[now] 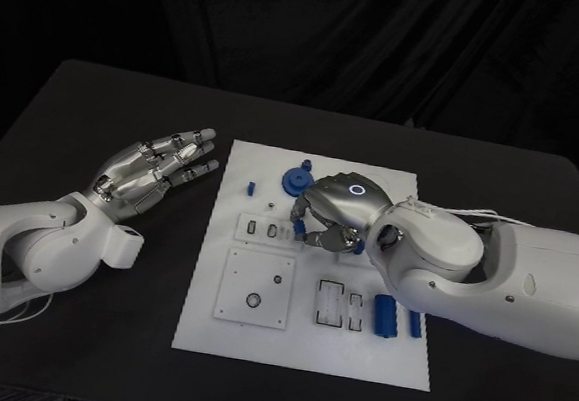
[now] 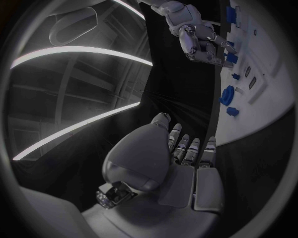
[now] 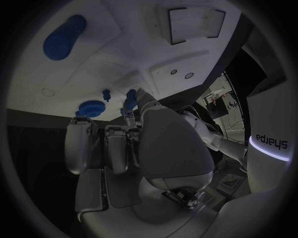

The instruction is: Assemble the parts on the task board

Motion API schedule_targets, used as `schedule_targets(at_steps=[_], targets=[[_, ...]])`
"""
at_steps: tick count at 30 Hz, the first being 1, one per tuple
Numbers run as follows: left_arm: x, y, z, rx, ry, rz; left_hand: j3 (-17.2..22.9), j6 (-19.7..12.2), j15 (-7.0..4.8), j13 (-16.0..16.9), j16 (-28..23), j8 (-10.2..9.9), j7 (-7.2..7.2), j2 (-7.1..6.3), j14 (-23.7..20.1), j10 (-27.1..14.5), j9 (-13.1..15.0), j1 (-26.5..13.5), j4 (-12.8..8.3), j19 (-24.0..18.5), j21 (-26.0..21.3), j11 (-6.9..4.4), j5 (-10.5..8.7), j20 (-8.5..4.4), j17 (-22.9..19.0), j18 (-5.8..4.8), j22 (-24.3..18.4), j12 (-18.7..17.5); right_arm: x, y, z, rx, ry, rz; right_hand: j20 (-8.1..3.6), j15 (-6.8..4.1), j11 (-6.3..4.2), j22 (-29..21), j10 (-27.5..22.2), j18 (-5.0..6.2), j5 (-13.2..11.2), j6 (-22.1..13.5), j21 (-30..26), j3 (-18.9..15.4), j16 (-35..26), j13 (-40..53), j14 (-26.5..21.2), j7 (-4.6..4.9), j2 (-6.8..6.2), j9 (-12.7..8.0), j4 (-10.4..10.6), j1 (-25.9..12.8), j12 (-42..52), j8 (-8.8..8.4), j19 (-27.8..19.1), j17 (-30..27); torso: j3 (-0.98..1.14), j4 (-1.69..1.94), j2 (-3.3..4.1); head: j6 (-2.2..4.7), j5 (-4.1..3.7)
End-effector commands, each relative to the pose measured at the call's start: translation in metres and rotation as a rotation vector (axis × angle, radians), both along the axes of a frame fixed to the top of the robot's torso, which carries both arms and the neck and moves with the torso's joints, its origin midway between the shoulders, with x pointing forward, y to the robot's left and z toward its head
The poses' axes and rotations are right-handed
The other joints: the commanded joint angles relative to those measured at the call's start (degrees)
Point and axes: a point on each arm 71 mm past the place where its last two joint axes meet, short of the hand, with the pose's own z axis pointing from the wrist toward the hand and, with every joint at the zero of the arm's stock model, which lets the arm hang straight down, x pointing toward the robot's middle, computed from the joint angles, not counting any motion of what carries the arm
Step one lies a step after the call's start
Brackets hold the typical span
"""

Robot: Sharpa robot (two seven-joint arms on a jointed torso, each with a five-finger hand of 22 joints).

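Centrally, board: a white task board (image 1: 301, 349) is laid on the black table (image 1: 85, 101).
Left hand: the left hand (image 1: 155, 172) is held beside the board's left edge, fingers spread, nothing gripped.
Right hand: the right hand (image 1: 331, 214) is lowered over the board's upper middle, fingers curled down; a small blue piece (image 3: 129, 97) is pinched at its fingertips.
Parts: a round blue part (image 1: 297, 179) is found near the board's far edge; a blue cylinder (image 1: 385, 317) is laid at the lower right, beside the right forearm.
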Motion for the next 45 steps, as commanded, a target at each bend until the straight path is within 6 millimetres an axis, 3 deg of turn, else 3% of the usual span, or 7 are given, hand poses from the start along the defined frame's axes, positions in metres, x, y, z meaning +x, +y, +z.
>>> schedule_targets(at_steps=[1, 8, 27, 34, 35, 41, 45], targets=[[-0.001, -0.002, 0.001, -0.018, -0.014, -0.009, 0.3, -0.1, 0.38, 0.1, 0.3, 0.2, 0.31, -0.21, -0.2, -0.1, 0.0, -0.3, 0.0, 0.1, 0.3, 0.48, 0.12, 0.41, 0.1, 0.51, 0.1, 0.4, 0.002, 0.001, -0.005, -0.037, 0.004, -0.027, 0.12, 0.23, 0.11, 11.2, 5.6, 0.88, -0.3, 2.3, -0.3, -0.4, -0.3, 14.6, 5.3, -2.12, 0.07, 6.0, 0.0, -0.3, -0.1, 1.11, 0.7, 12.2, 0.07, -0.02, 0.12, -0.10, 0.03], [-0.001, -0.003, 0.001, -0.018, -0.013, -0.011, 0.3, -0.1, 0.38, 0.1, 0.3, 0.2, 0.31, -0.21, -0.2, -0.1, 0.0, -0.3, 0.0, 0.1, 0.3, 0.48, 0.12, 0.41, 0.1, 0.51, 0.1, 0.4, 0.003, 0.007, -0.011, -0.041, 0.012, -0.023, 0.07, 0.18, 0.10, 11.2, 5.7, 0.88, -1.4, 2.2, -0.3, -0.7, -0.3, 14.7, 5.3, -2.09, -0.09, 6.2, 0.1, -0.8, 0.0, 0.90, 0.7, 12.1, -0.09, 0.02, 0.00, -0.37, 0.02], [0.001, -0.004, 0.001, -0.018, -0.012, -0.015, 0.4, -0.1, 0.36, 0.1, 0.3, 0.2, 0.34, -0.23, -0.2, -0.1, 0.0, -0.3, 0.0, 0.1, 0.3, 0.45, 0.13, 0.41, 0.1, 0.51, 0.1, 0.4, 0.007, 0.014, -0.017, -0.049, 0.019, -0.008, 0.13, 0.34, 0.35, 11.1, 5.5, 0.97, -1.9, 1.3, -0.8, -1.4, -0.5, 14.5, 5.2, -1.71, -0.65, 6.3, 0.4, -1.6, -0.2, 0.12, 0.6, 11.9, 0.03, 0.05, -0.03, -0.74, 0.09], [0.001, -0.004, 0.000, -0.018, -0.011, -0.016, 0.4, -0.2, 0.36, 0.1, 0.3, 0.2, 0.34, -0.22, -0.2, -0.1, 0.0, -0.4, 0.0, 0.1, 0.3, 0.44, 0.13, 0.41, 0.1, 0.50, 0.1, 0.3, 0.007, 0.014, -0.018, -0.053, 0.022, 0.000, 0.55, 0.82, 0.90, 11.0, 5.2, 1.06, -3.2, -2.1, -1.4, -2.8, -0.9, 14.1, 5.1, -0.62, -1.74, 5.9, 1.2, -3.4, -0.5, -2.25, 0.5, 11.5, 0.01, 0.08, -0.03, -0.79, 0.09], [0.001, -0.004, 0.000, -0.018, -0.011, -0.016, 0.4, -0.2, 0.36, 0.1, 0.3, 0.2, 0.34, -0.22, -0.2, -0.1, 0.0, -0.4, 0.0, 0.1, 0.3, 0.44, 0.13, 0.41, 0.1, 0.50, 0.1, 0.3, 0.007, 0.014, -0.018, -0.054, 0.022, 0.001, 0.62, 0.83, 0.89, 10.9, 5.1, 1.11, -3.6, -3.9, -1.7, -3.1, -1.0, 14.0, 5.1, -0.28, -2.05, 5.6, 1.5, -3.8, -0.7, -3.36, 0.4, 11.4, 0.02, 0.08, -0.02, -0.79, 0.08], [0.001, -0.003, 0.000, -0.017, -0.011, -0.016, 0.4, -0.2, 0.36, 0.1, 0.3, 0.2, 0.34, -0.22, -0.2, -0.1, 0.0, -0.4, 0.0, 0.1, 0.3, 0.44, 0.13, 0.41, 0.1, 0.50, 0.1, 0.3, 0.007, 0.014, -0.019, -0.056, 0.024, 0.001, 0.63, 0.80, 0.85, 10.9, 4.8, 1.19, -4.6, -7.0, -2.1, -3.5, -1.2, 13.7, 5.0, -0.10, -2.63, 4.9, 1.8, -4.3, -0.9, -5.30, 0.3, 11.2, 0.05, 0.05, -0.02, -0.81, 0.06], [0.002, -0.003, 0.000, -0.016, -0.011, -0.015, 0.4, -0.2, 0.36, 0.1, 0.3, 0.2, 0.34, -0.22, -0.2, -0.1, 0.0, -0.4, 0.0, 0.1, 0.3, 0.44, 0.13, 0.41, 0.1, 0.50, 0.1, 0.3, 0.007, 0.013, -0.019, -0.056, 0.024, 0.001, 0.63, 0.81, 0.85, 10.9, 4.8, 1.20, -4.9, -7.5, -2.1, -3.6, -1.2, 13.7, 5.0, -0.08, -2.69, 4.8, 1.9, -4.3, -0.9, -5.52, 0.3, 11.1, 0.03, 0.04, -0.04, -0.88, 0.07]])
